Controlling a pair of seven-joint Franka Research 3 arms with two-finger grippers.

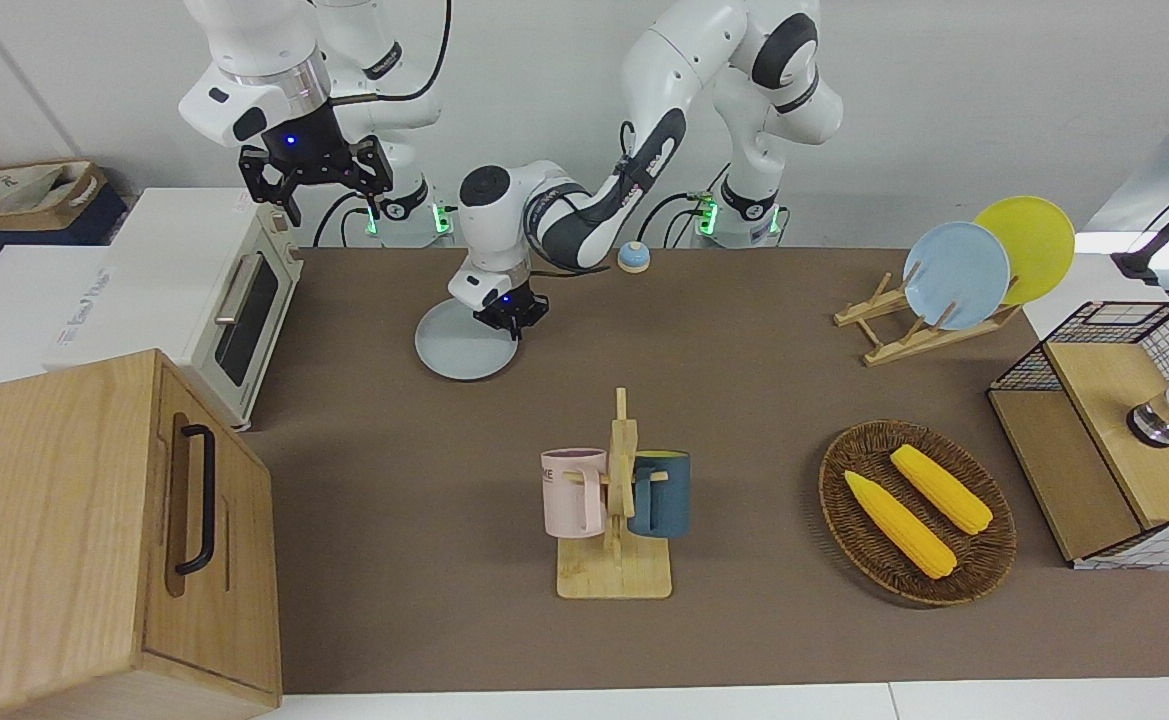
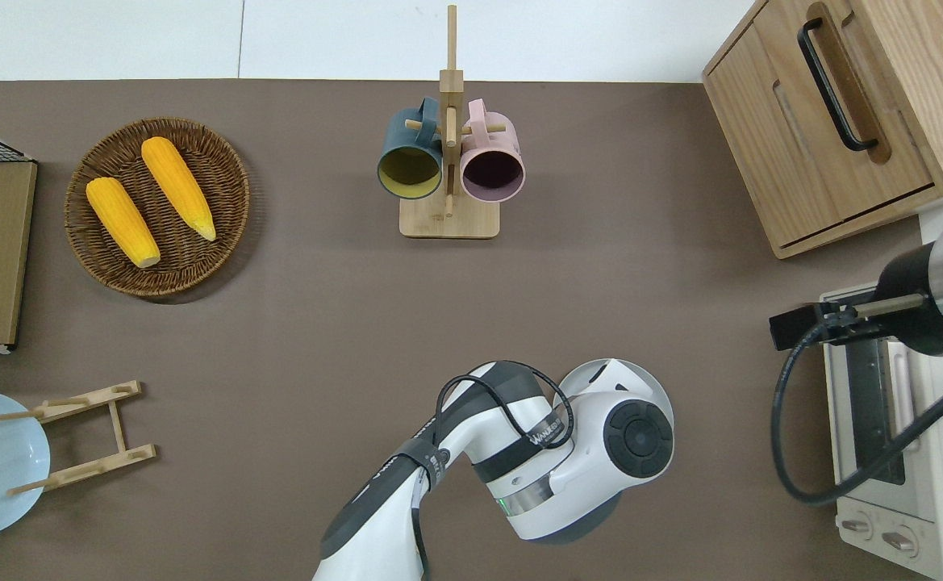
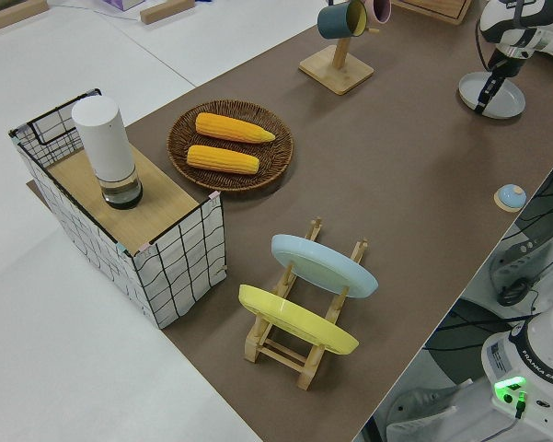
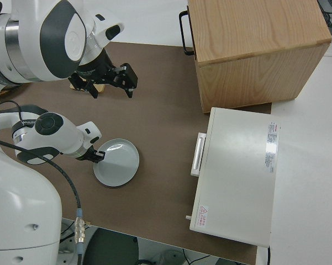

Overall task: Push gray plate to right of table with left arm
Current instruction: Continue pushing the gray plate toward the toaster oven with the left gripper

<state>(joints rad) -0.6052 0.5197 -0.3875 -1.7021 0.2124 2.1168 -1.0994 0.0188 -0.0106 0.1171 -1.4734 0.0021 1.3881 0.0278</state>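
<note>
The gray plate (image 1: 456,354) lies flat on the table (image 1: 744,400), on the strip near the robots and toward the right arm's end. It also shows in the right side view (image 4: 120,164) and the left side view (image 3: 499,99). In the overhead view the left arm covers most of the gray plate (image 2: 650,378). My left gripper (image 1: 506,320) is shut, points down, and its tip touches the plate at the rim toward the left arm's end (image 4: 99,157). My right gripper (image 1: 329,205) is open, empty and parked.
A toaster oven (image 1: 234,310) and a wooden cabinet (image 1: 94,530) stand at the right arm's end. A mug rack (image 1: 619,500), a corn basket (image 1: 914,510), a plate rack (image 1: 954,275), a wire basket (image 1: 1114,430) and a small blue knob (image 1: 632,258) are elsewhere.
</note>
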